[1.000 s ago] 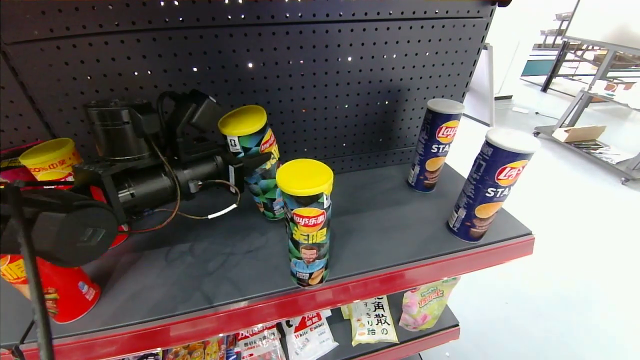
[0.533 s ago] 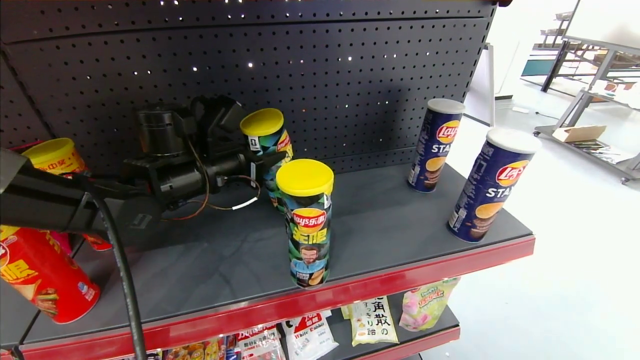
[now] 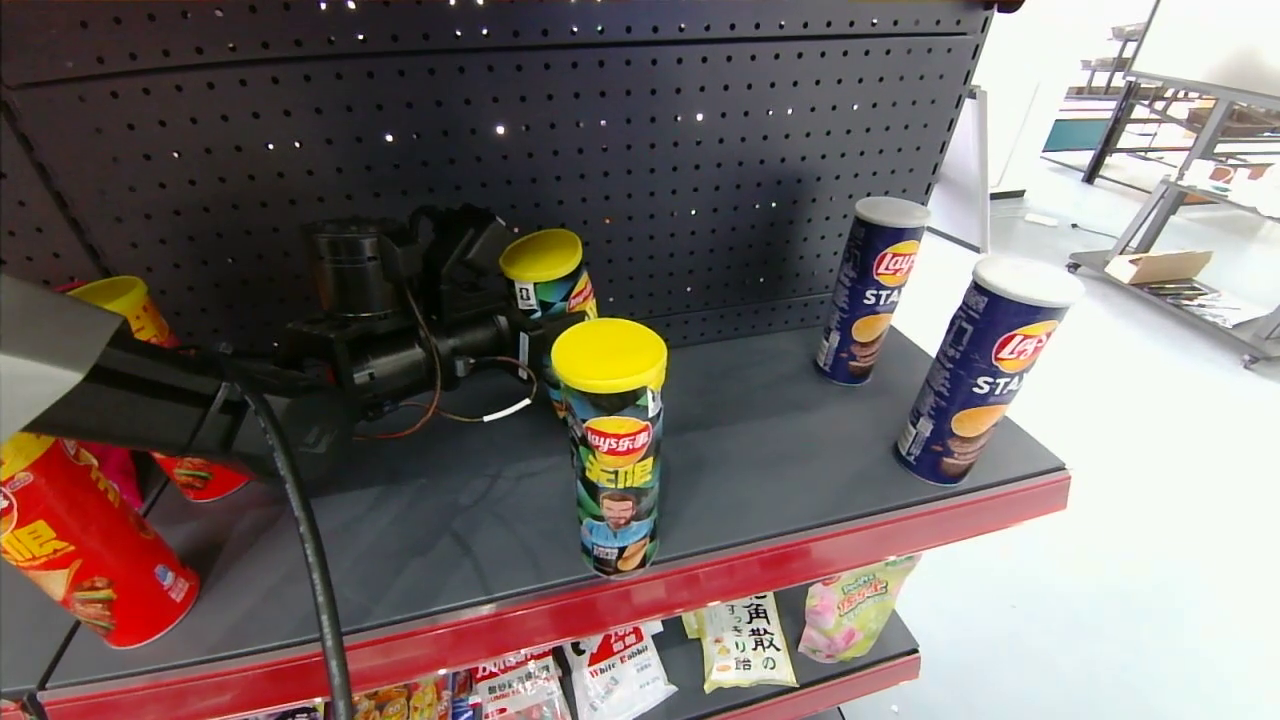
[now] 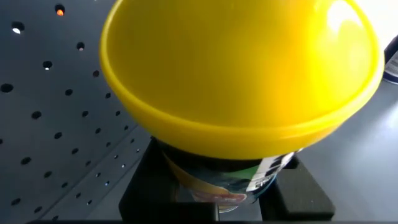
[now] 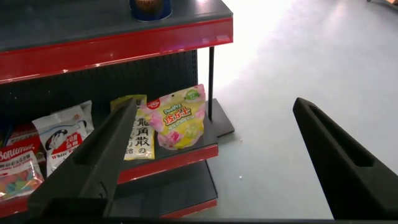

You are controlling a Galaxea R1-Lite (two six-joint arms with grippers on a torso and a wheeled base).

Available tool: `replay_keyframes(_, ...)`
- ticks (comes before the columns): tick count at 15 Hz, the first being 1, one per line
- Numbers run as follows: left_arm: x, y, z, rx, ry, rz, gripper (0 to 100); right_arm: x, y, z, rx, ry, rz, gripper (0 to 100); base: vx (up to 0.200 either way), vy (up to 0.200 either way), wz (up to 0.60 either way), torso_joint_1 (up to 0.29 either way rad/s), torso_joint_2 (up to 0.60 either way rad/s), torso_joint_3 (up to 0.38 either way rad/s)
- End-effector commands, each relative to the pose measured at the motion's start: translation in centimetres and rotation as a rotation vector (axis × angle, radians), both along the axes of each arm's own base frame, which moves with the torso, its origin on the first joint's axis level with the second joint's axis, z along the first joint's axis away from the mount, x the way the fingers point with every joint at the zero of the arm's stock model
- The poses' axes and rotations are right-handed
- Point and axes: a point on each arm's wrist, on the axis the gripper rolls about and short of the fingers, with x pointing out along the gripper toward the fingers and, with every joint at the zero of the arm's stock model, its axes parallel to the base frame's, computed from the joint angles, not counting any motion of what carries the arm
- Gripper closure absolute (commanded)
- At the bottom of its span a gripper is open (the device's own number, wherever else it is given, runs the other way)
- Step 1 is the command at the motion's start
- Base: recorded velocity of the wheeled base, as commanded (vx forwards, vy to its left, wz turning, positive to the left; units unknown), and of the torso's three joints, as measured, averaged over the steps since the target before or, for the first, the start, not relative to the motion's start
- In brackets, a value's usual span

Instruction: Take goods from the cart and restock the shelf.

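Note:
My left gripper (image 3: 532, 322) is shut on a chip can with a yellow lid (image 3: 547, 272), holding it upright near the pegboard wall. It is just behind a matching yellow-lidded can (image 3: 612, 445) that stands near the shelf's (image 3: 450, 520) front edge. The front can hides the held can's base. In the left wrist view the held can's lid (image 4: 242, 68) looms large, with the black fingers (image 4: 149, 193) clamped on the body below it. My right gripper (image 5: 217, 165) hangs open beside the lower shelves, with nothing between its fingers.
Two blue chip cans (image 3: 868, 290) (image 3: 985, 370) stand at the shelf's right end. Red cans (image 3: 80, 560) sit at the left, one with a yellow lid (image 3: 120, 300) at the back. Snack bags (image 5: 177, 118) sit on the lower shelf. Bare shelf lies between the front can and the blue cans.
My left arm has carried the yellow-lidded can to the right and deeper toward the pegboard, so it now sits behind the front can. The other cans have not moved.

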Motion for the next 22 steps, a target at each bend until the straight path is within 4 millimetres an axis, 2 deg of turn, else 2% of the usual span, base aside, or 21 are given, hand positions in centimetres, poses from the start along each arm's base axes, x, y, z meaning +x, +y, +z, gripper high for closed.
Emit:
replay_keyframes(1, -0.1, -0.2, 0.0, 0.001, -0.001, -0.006, 100, 0.0, 0.0, 0.0, 0.000, 0.002, 0.001, 0, 0.000, 0.000, 0.00, 0.000, 0.00, 0.000)
replay_keyframes(12, -0.1, -0.6, -0.2, 0.006, 0.004, -0.017, 100, 0.0, 0.0, 0.0, -0.002, 0.002, 0.001, 0, 0.000, 0.000, 0.00, 0.000, 0.00, 0.000)
replay_keyframes(13, -0.1, -0.7, -0.2, 0.008, 0.007, -0.017, 0, 0.0, 0.0, 0.0, 0.000, 0.000, 0.001, 0, 0.000, 0.000, 0.00, 0.000, 0.00, 0.000)
replay_keyframes(18, -0.2, -0.6, -0.2, 0.007, 0.012, -0.016, 0, 0.0, 0.0, 0.0, 0.000, 0.000, 0.001, 0, 0.000, 0.000, 0.00, 0.000, 0.00, 0.000)
replay_keyframes(22, -1.2, -0.3, 0.0, 0.007, 0.020, -0.015, 0, 0.0, 0.0, 0.0, 0.000, 0.000, 0.001, 0, 0.000, 0.000, 0.00, 0.000, 0.00, 0.000)
